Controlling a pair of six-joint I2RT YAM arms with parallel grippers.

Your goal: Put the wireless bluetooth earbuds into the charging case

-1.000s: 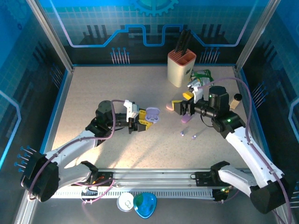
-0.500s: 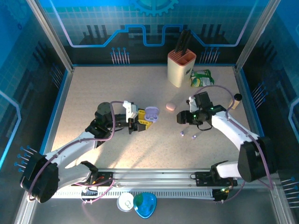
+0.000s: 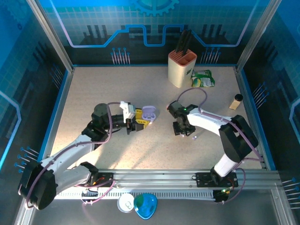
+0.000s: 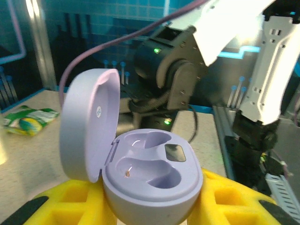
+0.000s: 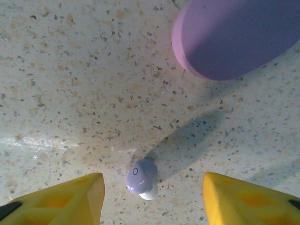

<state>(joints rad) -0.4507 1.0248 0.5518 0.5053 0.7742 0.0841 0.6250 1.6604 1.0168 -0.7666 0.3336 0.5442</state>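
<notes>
My left gripper [image 3: 140,123] is shut on an open lilac charging case [image 3: 149,113], left of the table's middle. In the left wrist view the case [image 4: 154,173] sits between the yellow fingers [image 4: 234,197], lid [image 4: 89,122] raised, both wells empty. My right gripper [image 3: 180,131] points down at the table, open. In its wrist view a lilac earbud [image 5: 142,177] with a white tip lies on the table between the yellow fingers [image 5: 61,199], untouched. Another tiny earbud [image 3: 193,137] lies just right of that gripper. A rounded pinkish-lilac closed case [image 5: 239,37] lies just beyond.
A beige knife block [image 3: 182,68] stands at the back, with a green packet [image 3: 203,78] beside it. A small dark-capped bottle [image 3: 236,101] lies by the right wall. A white disc [image 3: 125,202] and a blue-green object [image 3: 145,205] sit below the front rail.
The right arm has swung left and lowered, its gripper turned down over the earbuds. The left gripper with the open case has shifted slightly.
</notes>
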